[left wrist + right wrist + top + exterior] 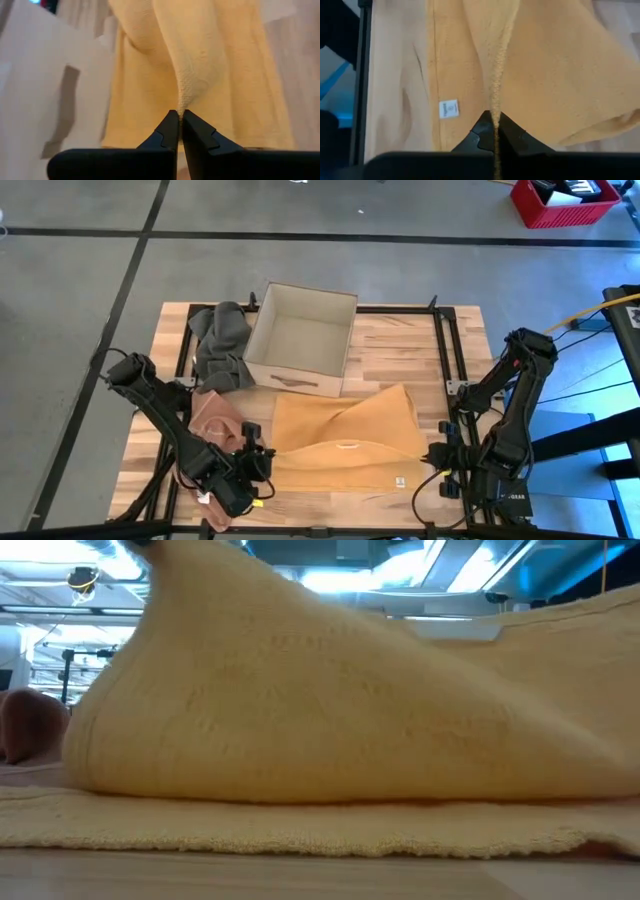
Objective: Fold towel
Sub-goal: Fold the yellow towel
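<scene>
Both grippers, left (178, 116) and right (495, 117), pinch the towel (345, 435) near the tabletop's front edge; uneven pulling could slip a corner, skewing the fold.

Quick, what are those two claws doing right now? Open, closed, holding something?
Left gripper: closed, pinching an edge of the yellow towel.
Right gripper: closed, pinching the same towel's opposite edge.
</scene>
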`<state>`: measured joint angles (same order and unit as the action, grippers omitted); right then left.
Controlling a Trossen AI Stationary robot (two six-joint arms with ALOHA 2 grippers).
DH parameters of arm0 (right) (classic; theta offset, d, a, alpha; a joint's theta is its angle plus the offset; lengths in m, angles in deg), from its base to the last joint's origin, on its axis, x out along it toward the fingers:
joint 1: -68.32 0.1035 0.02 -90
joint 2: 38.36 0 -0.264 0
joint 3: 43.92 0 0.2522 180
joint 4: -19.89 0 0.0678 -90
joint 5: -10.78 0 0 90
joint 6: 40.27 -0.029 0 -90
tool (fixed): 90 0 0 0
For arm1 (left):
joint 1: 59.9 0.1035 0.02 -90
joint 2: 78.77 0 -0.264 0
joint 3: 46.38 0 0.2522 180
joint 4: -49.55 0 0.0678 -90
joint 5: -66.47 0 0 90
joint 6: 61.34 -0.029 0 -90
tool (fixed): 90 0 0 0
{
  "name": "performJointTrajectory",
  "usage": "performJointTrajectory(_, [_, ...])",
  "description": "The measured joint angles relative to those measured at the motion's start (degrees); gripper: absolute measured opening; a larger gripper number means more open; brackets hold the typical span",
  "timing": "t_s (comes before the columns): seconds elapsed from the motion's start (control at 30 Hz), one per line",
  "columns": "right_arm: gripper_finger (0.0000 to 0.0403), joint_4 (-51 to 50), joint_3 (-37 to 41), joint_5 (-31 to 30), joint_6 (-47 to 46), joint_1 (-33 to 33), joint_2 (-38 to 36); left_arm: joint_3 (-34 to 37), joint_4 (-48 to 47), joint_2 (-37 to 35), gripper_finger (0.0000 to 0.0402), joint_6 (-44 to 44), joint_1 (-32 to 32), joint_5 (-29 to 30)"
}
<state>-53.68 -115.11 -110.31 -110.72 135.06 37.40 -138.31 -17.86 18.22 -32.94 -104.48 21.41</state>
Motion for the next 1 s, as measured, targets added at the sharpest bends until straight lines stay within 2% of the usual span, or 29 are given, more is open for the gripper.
performJointTrajectory(0.07, [0.0003, 1.0, 0.0, 0.3, -0.2, -0.1, 0.6, 0.5, 1.1, 0.0, 0.0004, 1.2, 1.2, -1.5])
performJointTrajectory(0.17, [0.0003, 5.4, 0.0, 3.4, -0.4, -0.4, 2.2, 2.4, 6.1, 0.0, 0.0004, 1.7, 1.5, -9.1])
performJointTrajectory(0.27, [0.0002, 9.2, 0.0, 6.1, -1.3, 0.3, 4.2, 4.4, 10.7, 0.0, 0.0004, 3.1, 0.0, -13.3])
performJointTrajectory(0.4, [0.0002, 14.0, 0.0, 7.2, -1.6, 1.5, 8.3, 8.0, 12.4, 0.0, 0.0004, 7.3, -1.4, -13.7])
performJointTrajectory(0.5, [0.0002, 15.8, 0.0, 7.7, -1.6, 1.5, 10.7, 8.9, 12.4, 0.0, 0.0004, 9.6, -2.0, -10.4])
performJointTrajectory(0.57, [0.0002, 14.0, 0.0, 5.5, -1.7, 1.5, 10.8, 8.7, 11.1, -0.1, 0.0004, 8.2, -2.3, -5.6])
performJointTrajectory(0.63, [0.0002, 9.5, -0.4, 0.7, -2.5, 0.6, 10.2, 7.7, 8.5, -0.5, 0.0004, 6.7, -1.7, 1.1])
performJointTrajectory(0.83, [0.0002, -13.1, -3.1, -21.7, -12.5, -3.5, 4.9, 6.8, -1.8, -2.7, 0.0004, 5.2, 4.0, 24.9])
performJointTrajectory(0.97, [0.0002, -26.8, -4.9, -32.3, -16.5, -7.2, -0.2, 6.8, -4.3, -6.5, 0.0004, -0.6, 8.6, 42.1])
performJointTrajectory(1.0, [0.0002, -28.2, -5.1, -34.2, -16.3, -8.1, -1.2, 6.8, -3.8, -7.7, 0.0004, -2.5, 9.3, 44.3])
